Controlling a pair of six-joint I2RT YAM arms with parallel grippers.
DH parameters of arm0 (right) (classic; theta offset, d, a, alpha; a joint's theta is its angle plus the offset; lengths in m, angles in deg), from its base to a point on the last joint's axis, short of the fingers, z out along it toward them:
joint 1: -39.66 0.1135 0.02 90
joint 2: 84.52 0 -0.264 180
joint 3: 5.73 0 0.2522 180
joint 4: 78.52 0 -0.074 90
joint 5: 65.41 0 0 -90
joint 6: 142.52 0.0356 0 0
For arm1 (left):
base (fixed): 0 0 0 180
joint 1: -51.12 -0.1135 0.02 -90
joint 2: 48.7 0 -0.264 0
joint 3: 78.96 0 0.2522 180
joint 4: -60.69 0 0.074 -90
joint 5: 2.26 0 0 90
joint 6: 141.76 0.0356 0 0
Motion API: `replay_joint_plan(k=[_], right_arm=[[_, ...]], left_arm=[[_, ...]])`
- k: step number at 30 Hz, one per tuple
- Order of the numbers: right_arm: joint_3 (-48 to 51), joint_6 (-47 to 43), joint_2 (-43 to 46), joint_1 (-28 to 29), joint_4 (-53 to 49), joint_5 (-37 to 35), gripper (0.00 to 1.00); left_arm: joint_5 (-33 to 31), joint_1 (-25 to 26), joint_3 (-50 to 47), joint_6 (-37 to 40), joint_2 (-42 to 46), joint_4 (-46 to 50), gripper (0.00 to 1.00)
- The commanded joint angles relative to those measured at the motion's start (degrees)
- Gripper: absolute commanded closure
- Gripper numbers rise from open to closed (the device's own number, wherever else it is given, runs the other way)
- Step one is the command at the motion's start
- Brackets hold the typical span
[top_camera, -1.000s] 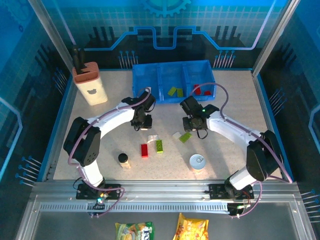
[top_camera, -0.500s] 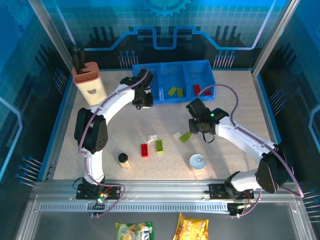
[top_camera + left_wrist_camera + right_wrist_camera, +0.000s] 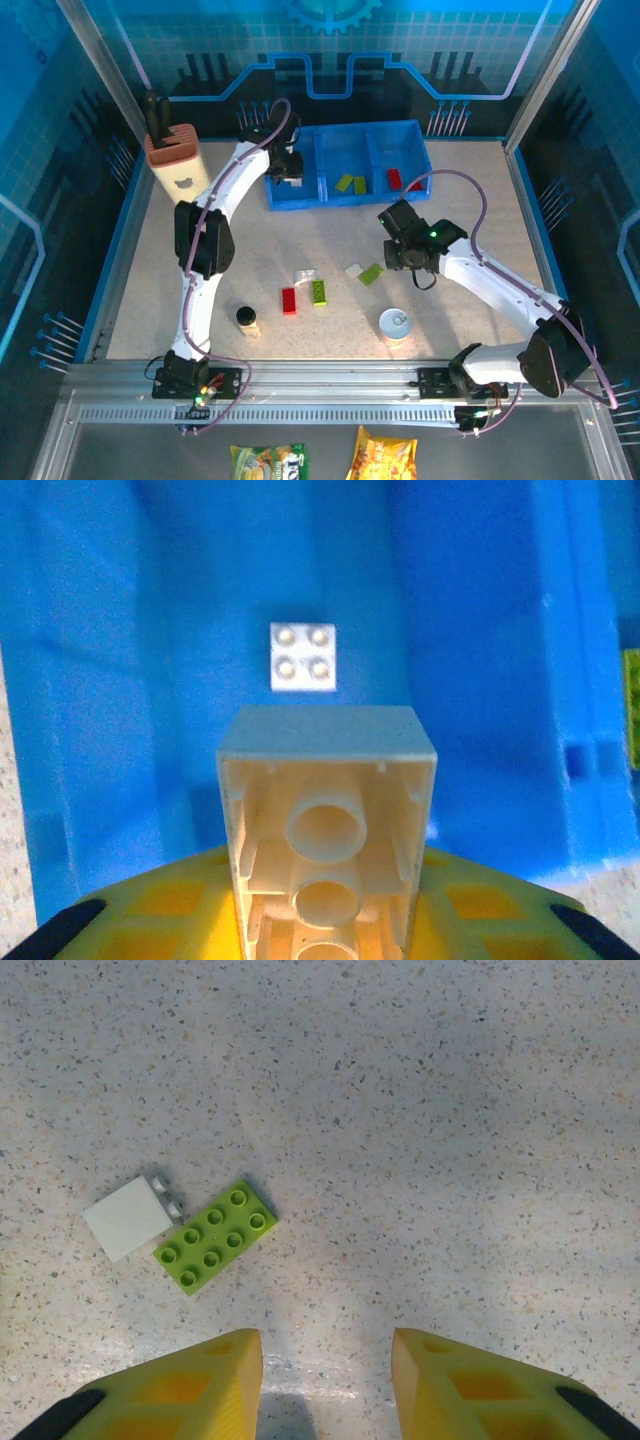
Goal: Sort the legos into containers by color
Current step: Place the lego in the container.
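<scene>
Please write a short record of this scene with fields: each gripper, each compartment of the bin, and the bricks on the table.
left gripper: shut on large white brick, above left compartment of blue bin
left compartment: small white brick
middle compartment: lime bricks
right compartment: red bricks
right gripper: open, empty, above table
near right gripper: lime plate beside white piece
also on table: red brick, lime brick
</scene>
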Motion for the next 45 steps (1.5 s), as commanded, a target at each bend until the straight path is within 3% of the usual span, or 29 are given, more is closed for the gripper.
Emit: replay_joint_plan(k=[1, 8, 19, 26, 38, 45], right_arm=[[0.57, 0.86, 1.96, 1.16, -2.55, -1.96, 0.6], [0.97, 0.71, 2.95, 1.16, -3.47, -2.63, 0.59], [0.85, 0.69, 3.6, 1.18, -4.0, -2.8, 0.59], [0.89, 0.77, 4.38, 1.18, -4.38, -3.24, 0.59], [1.33, 0.4, 4.47, 1.18, -3.84, -3.07, 0.59], [1.36, -1.01, 2.71, 1.17, -1.93, -0.36, 0.59]], left_arm=[[-2.68, -1.18, 4.53, 2.19, -3.81, 1.45, 0.63], [-7.94, -1.67, 2.52, 3.07, -6.8, -5.05, 0.62], [-10.33, -1.74, 2.56, 2.01, -10.95, -6.45, 0.59], [-9.26, -1.82, 2.75, 1.34, -11.18, -6.54, 0.54], [-5.61, -1.68, 2.81, 1.05, -7.73, -4.19, 0.54], [-0.68, -1.41, -4.31, -0.01, -1.45, -4.93, 0.54]])
